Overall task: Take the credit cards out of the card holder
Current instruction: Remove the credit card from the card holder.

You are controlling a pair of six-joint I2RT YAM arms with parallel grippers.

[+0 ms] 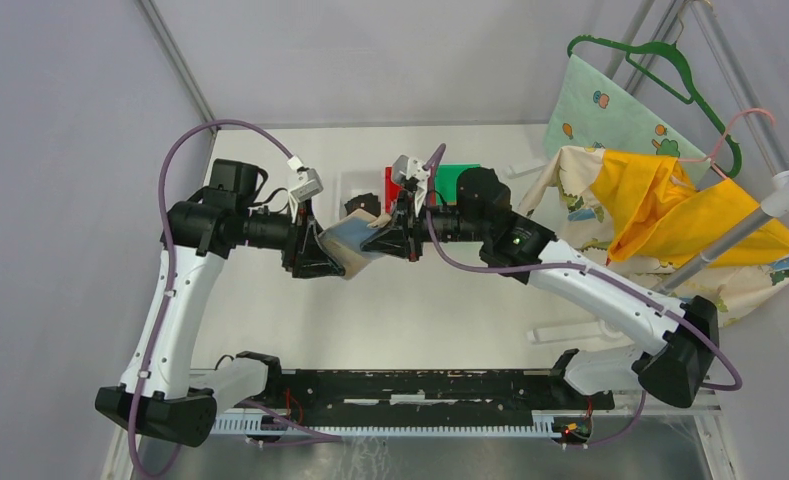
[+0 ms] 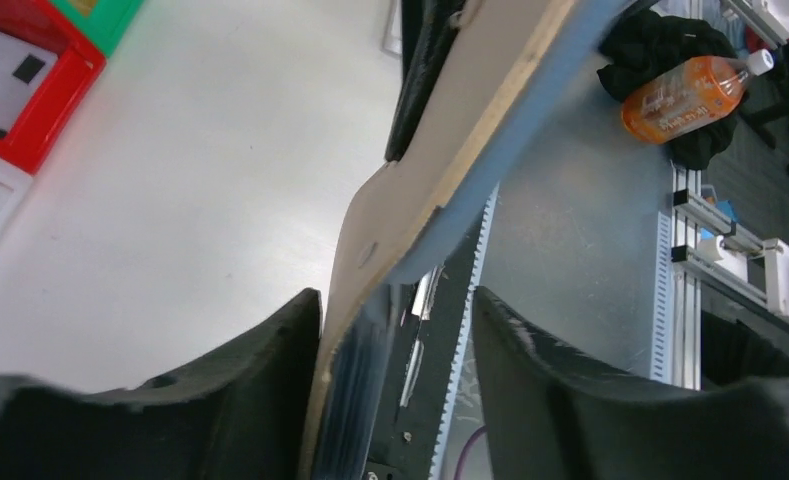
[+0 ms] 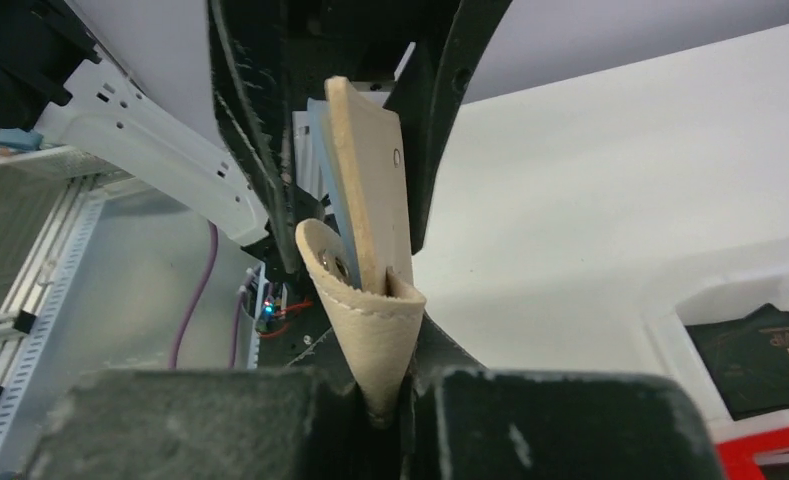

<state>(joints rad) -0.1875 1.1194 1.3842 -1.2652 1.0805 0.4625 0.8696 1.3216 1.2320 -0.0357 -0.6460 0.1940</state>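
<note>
The card holder (image 1: 355, 243) hangs in the air over the tabletop (image 1: 450, 310), stretched between the two arms near the middle. The right end effector (image 3: 380, 392) is pinched tight on the beige snap tab (image 3: 365, 300), which buckles into a soft loop in the grip. The left end effector (image 2: 395, 300) stands part open. The holder's other end leans on one finger (image 2: 260, 370) with a clear gap to the other, so nothing is clamped there.

The holder's long axis runs from one arm to the other, slightly slanted. The tab end points toward the right arm and a pale blue face is turned partly upward. It looks light and floppy at the tab and stiffer in the cover flap. The shiny sleeves (image 2: 355, 400) are probably slick, so a card is best taken by its exposed edge while the cover is held firm.

I can't make out any credit cards poking from the sleeves. Several black cards (image 3: 760, 355), I think, lie in a white bin (image 3: 660, 310) nearby.
</note>
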